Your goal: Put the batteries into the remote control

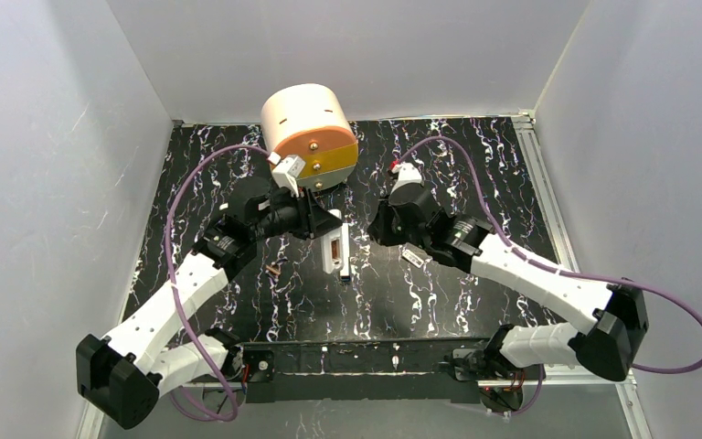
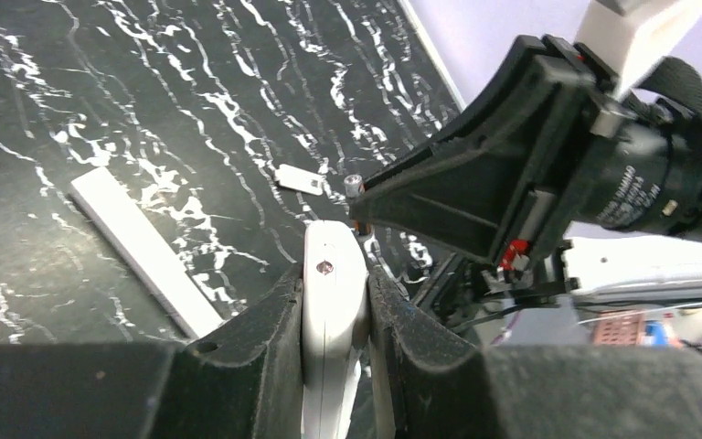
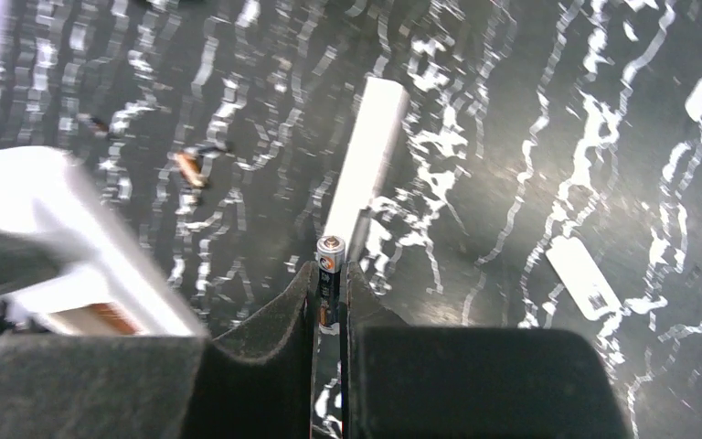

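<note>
Closest to the table's near edge, left of centre, a loose battery [image 1: 273,270] lies on the black marbled table [image 1: 475,155]. At the table's centre, the left gripper [image 2: 335,274] pinches the remote control [image 1: 336,249] by its sides, with the battery bay open. Just beside it, the right gripper [image 3: 331,288] pinches the second battery [image 3: 330,251] by its lower half. Likely risks: the slim cell could pivot or slip when pushed against the contacts, or the remote could twist in its narrow hold. A white-and-orange drum [image 1: 311,137] stands at the far edge.

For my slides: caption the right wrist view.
Right gripper pinches one battery; the other battery lies on the marbled table, left of the white bar.
</note>
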### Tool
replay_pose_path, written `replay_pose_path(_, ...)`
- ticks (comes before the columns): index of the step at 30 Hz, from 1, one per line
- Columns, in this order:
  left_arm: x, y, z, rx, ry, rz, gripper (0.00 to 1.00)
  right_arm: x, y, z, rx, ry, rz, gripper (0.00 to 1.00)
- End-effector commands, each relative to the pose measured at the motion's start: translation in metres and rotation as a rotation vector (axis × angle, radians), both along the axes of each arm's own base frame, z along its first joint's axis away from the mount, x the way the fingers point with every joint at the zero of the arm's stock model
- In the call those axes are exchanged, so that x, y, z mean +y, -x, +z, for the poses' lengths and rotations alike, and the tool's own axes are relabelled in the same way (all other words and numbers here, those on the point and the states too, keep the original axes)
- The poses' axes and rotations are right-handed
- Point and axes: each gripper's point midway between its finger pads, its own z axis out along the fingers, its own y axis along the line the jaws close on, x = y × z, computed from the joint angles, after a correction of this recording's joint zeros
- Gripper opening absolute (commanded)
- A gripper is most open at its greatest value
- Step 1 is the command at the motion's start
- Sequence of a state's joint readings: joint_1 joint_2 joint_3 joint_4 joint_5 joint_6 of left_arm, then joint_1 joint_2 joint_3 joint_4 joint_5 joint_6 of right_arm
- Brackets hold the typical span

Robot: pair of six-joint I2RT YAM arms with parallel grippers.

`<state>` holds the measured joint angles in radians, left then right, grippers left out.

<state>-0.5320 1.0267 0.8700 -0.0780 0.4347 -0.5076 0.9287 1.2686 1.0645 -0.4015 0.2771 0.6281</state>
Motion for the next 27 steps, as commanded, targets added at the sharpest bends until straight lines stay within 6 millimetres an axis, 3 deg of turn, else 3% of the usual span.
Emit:
replay_pose_path(1, -0.009, -0.007, 0.029, 0.113, 0.125, 0.033, 0.00, 0.031, 0.003, 0.081, -0.169, -0.205, 0.097, 0.10)
replay_pose_path(5, -0.015, -0.018, 0.031, 0.267, 0.185, 0.080, 0.00, 0.036, 0.010, 0.121, -0.284, -0.326, 0.135, 0.12)
replay_pose_path(8, -0.017, -0.023, 0.030, 0.318, 0.211, 0.107, 0.00, 0.039, 0.011, 0.130, -0.323, -0.340, 0.159, 0.13)
replay_pose_path(27, -0.029, -0.022, 0.033, 0.488, 0.267, 0.086, 0.00, 0.052, 0.017, 0.098, -0.353, -0.264, 0.268, 0.15)
